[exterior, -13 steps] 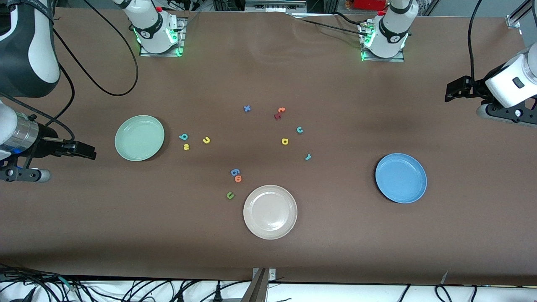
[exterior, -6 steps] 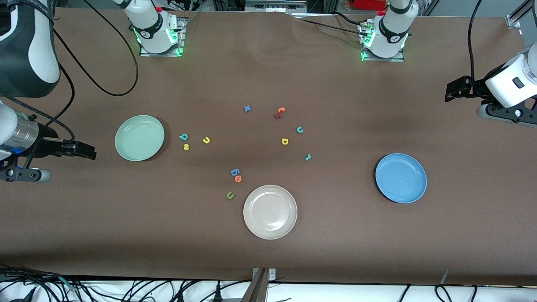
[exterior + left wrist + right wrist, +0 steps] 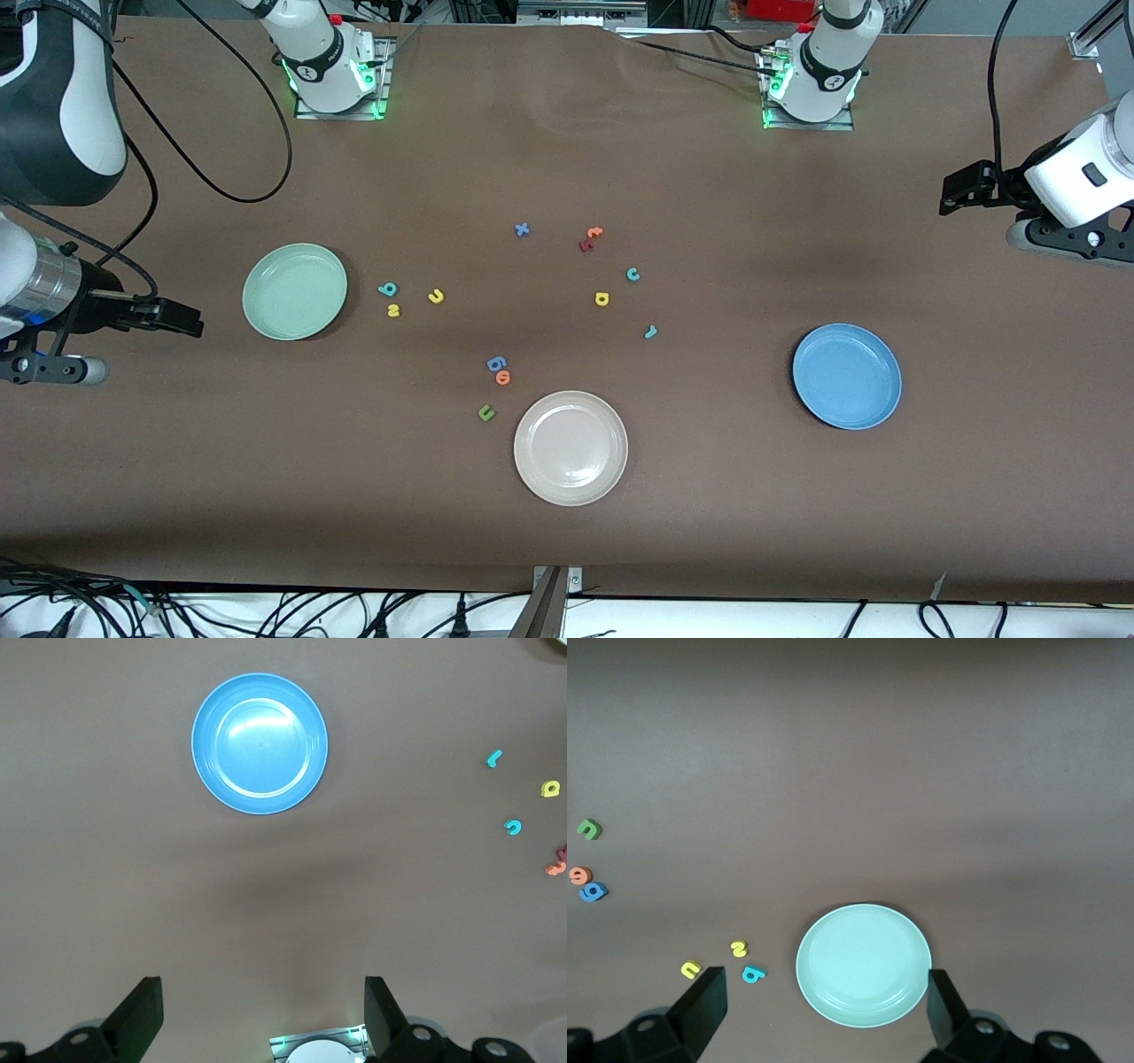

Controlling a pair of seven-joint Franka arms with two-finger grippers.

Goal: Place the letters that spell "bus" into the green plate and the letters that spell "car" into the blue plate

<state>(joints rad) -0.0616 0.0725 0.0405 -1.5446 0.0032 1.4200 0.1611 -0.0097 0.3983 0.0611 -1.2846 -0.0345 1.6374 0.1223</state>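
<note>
Nothing sorted yet. Left gripper and right gripper are held over opposite table ends, fingers apart, empty. Green plate and blue plate lie bare; "bus" letters just beside the green plate, "car" letters mid-table.

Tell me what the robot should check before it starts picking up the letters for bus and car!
1. Green plate has room: ok.
2. Blue plate has room: ok.
3. Teal "b", yellow "s", yellow "u" lie loose beside the green plate: ok.
4. Teal "c", yellow "a", teal "r" lie apart: ok.
5. Right claw open, holding nothing: ok.
6. Left claw open, holding nothing: ok.
</note>
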